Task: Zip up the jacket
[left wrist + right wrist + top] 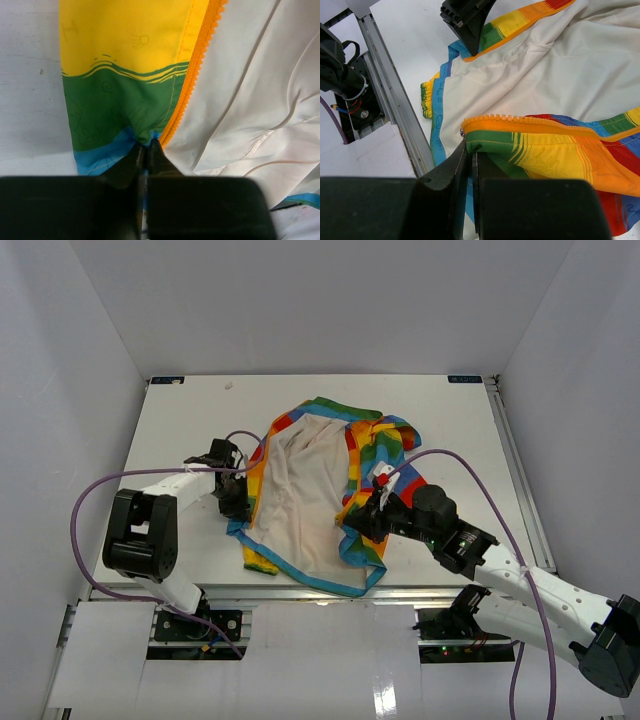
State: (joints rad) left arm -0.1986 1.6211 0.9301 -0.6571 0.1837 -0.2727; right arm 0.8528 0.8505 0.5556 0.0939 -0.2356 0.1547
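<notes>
The rainbow-striped jacket (320,490) lies open on the table with its cream lining up. My left gripper (232,502) is shut on the jacket's left front panel near the blue hem, beside the orange zipper (192,75); green and yellow stripes show above the fingertips (134,155). My right gripper (362,522) is shut on the right front panel's lower corner, pinching green fabric (490,142) just under the orange zipper (530,122). A small metal zipper end (462,132) shows at that corner. The left gripper also shows in the right wrist view (467,22).
A metal rail (390,105) runs along the table's near edge. White walls enclose the table on three sides. A purple cable (90,500) loops by the left arm. A light-blue hem trim (310,580) lies near the front edge.
</notes>
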